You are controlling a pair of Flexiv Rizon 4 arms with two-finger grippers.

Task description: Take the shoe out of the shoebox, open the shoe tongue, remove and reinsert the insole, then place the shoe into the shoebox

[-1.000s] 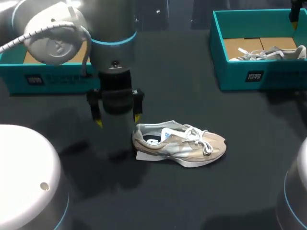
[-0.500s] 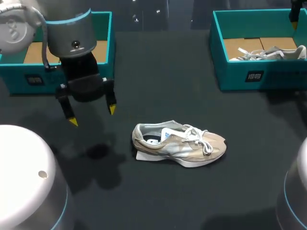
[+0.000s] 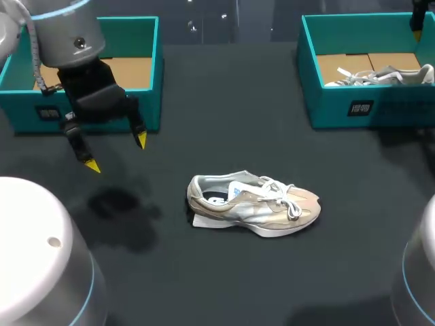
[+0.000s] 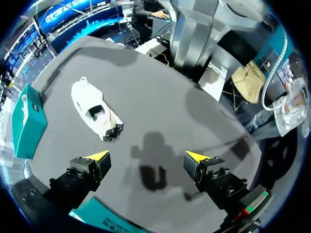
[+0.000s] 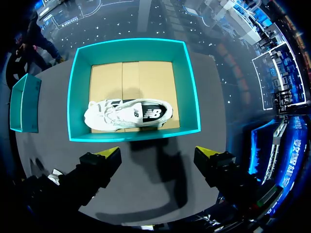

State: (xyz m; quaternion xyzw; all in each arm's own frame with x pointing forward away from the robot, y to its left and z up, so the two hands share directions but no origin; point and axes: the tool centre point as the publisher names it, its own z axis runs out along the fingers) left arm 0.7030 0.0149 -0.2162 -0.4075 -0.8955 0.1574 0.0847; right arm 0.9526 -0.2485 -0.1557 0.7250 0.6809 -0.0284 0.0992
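A beige and silver shoe (image 3: 253, 204) with white laces lies on its sole in the middle of the dark table, toe to the right, with a white sole edge showing under its heel. My left gripper (image 3: 114, 151) hangs open and empty well to the shoe's left, in front of the left teal shoebox (image 3: 153, 68). In the left wrist view the shoe (image 4: 95, 114) lies far ahead of the open left gripper (image 4: 146, 156). My right gripper (image 5: 158, 151) hangs open above the right teal shoebox (image 5: 133, 137), which holds a second white shoe (image 5: 129, 115).
The right shoebox (image 3: 340, 109) stands at the back right with the other shoe (image 3: 380, 76) in it. The left shoebox shows only its cardboard floor. Bare dark tabletop surrounds the middle shoe on all sides.
My left gripper has pulled away from the shoe's heel, moving left and back toward the left shoebox, still open. The shoe has not moved.
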